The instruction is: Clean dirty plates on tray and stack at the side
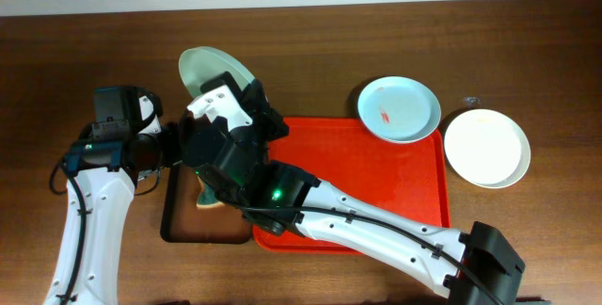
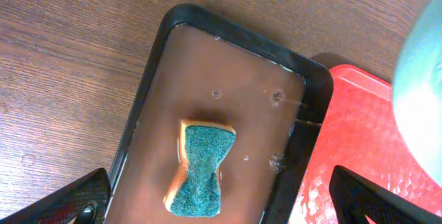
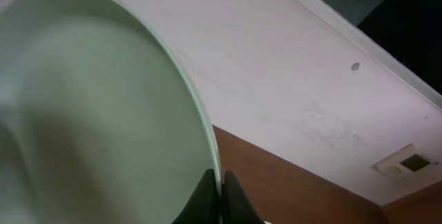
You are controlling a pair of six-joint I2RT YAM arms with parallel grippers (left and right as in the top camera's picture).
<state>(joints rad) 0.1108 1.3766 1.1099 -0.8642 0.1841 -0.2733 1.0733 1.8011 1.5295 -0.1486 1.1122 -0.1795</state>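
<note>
Three plates in play right now. The right gripper (image 3: pixel 219 188) is clamped tight on the rim of a pale green plate (image 1: pixel 202 68), holding it tilted up off the table (image 1: pixel 94 41), just past the top left corner of the red tray (image 1: pixel 376 183). The smeared plate (image 1: pixel 399 109), red marks in its middle, sits at the tray's top right corner, partly over the rim. The white plate (image 1: pixel 486 148) is on the table just right of the tray. The left gripper (image 2: pixel 221 196) hangs wide open over the black tray (image 2: pixel 235 65), with a blue-green sponge (image 2: pixel 200 169) lying in it.
</note>
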